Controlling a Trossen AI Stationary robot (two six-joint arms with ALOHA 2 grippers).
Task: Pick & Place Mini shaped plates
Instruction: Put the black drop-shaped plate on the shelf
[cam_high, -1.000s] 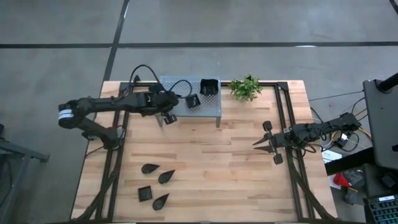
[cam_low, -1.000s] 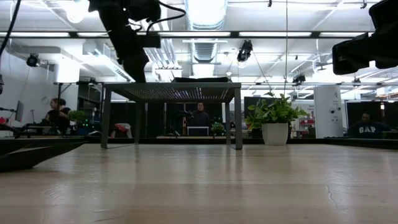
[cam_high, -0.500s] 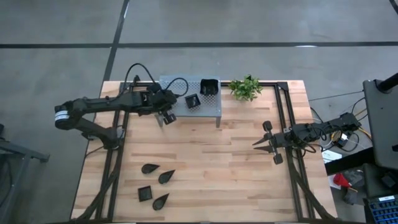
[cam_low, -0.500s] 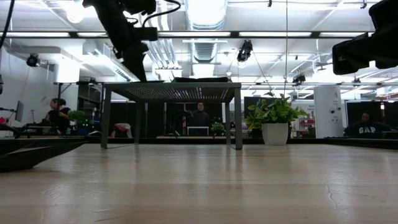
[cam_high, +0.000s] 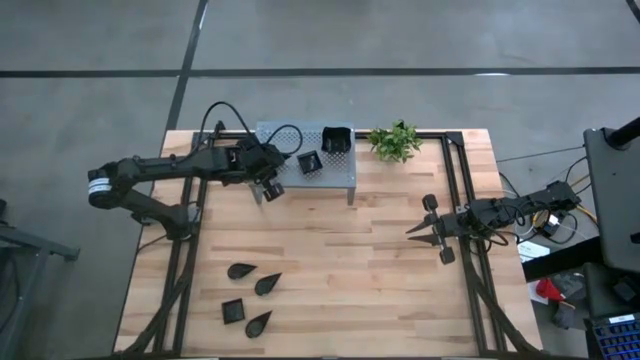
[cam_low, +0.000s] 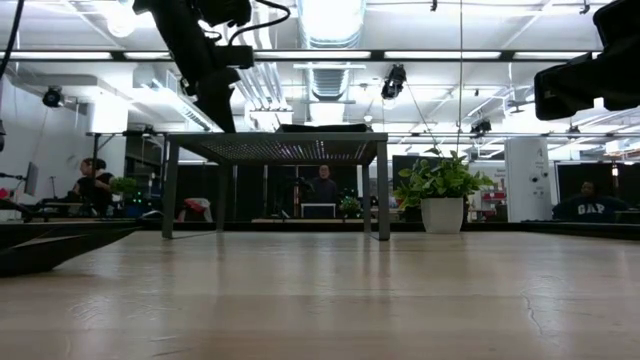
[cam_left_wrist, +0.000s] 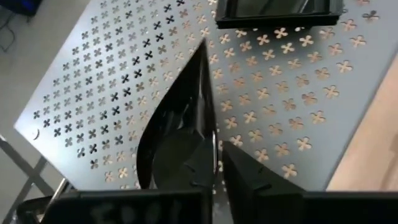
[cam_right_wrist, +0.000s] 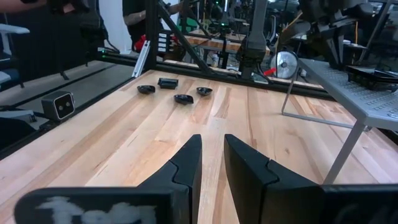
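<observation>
Left gripper (cam_left_wrist: 217, 165): over the grey shelf (cam_high: 345, 172), upper centre of the high view; fingers nearly together, pinching the rim of a leaf-shaped plate (cam_left_wrist: 177, 124).
Right gripper (cam_high: 413, 230): waits above the table (cam_high: 380, 290) at right, fingers a little apart, holding nothing.
On the shelf: two square plates (cam_high: 338, 140).
Remaining plates (cam_high: 250, 295): four on the table, lower left.
</observation>
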